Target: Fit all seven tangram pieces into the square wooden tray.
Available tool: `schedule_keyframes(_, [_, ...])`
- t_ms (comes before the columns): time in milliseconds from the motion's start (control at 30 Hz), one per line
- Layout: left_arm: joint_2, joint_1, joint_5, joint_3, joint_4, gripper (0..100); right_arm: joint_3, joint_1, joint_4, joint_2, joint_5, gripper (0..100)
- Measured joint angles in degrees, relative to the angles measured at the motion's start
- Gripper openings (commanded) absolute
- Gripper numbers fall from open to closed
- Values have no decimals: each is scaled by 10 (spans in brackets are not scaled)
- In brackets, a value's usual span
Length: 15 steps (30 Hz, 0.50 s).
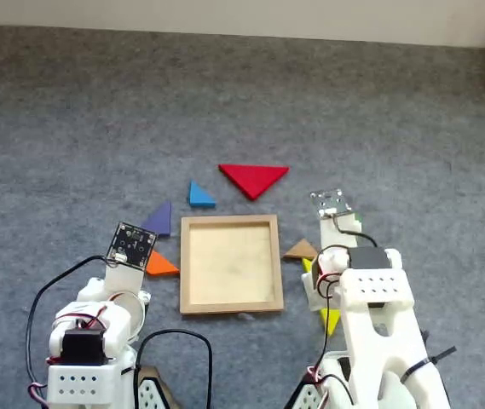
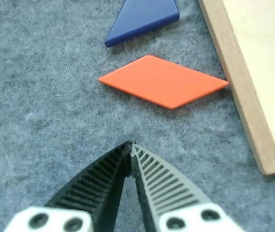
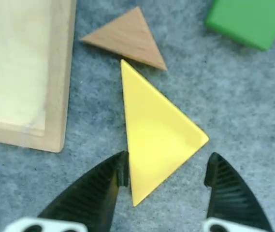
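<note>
**Tray, 1.** I count one square wooden tray (image 1: 229, 221), centre of the high view, lying flat on the grey felt surface (image 1: 72, 128). Its floor shows bare wood.

**Tangram pieces, 7, all lying outside the tray.**
- Red triangle (image 1: 254, 178), 1: the largest I see, above the tray's upper right corner.
- Light blue triangle (image 1: 199, 195), 1: small, just above the tray's upper left corner and left of the red one.
- Dark blue piece (image 1: 158, 220), 1: left of the tray's upper left corner.
- Orange parallelogram (image 2: 164, 81), 1: beside the tray's left rim, below the dark blue piece in the high view, one tip against the rim.
- Brown triangle (image 3: 126, 38), 1: small, just beside the tray's right rim.
- Yellow triangle (image 3: 156, 133), 1: right of the tray, one corner just beside the brown triangle's edge.
- Green piece (image 3: 251, 19), 1: upper right of the right wrist view, partly cut by the frame edge.

**Grippers, 2.**
- Left gripper (image 2: 130, 145): fingers pressed together on nothing, over the felt, near the orange parallelogram.
- Right gripper (image 3: 167, 162): fingers spread, one on each side of the yellow triangle's nearest corner. I cannot tell whether either touches it.
</note>
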Motion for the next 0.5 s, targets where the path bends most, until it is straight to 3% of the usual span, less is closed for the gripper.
schedule_keyframes(500, [0,0,0,0,0,7,62,-39,-85,0,0,353])
